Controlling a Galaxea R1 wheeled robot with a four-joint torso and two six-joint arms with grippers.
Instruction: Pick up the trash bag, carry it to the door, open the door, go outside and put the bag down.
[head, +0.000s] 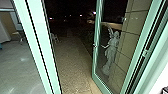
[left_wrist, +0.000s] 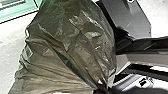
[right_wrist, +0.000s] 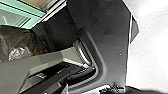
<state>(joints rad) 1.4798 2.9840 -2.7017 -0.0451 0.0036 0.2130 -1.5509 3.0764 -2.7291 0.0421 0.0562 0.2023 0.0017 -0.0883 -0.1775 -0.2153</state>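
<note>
Left gripper looks clamped on the bunched-up end of the trash bag; can't tell what state the right gripper is in. Head view, going left to right: pale indoor floor, then the upright green frame, then open room over the rough paving outside, running off into the dark. That gap stops at the edge of the glass door, which is swung open, with a pale statue visible in its pane. Left wrist view gets you the bag's creases up close, while the right wrist one catches its shiny side near a green frame.
</note>
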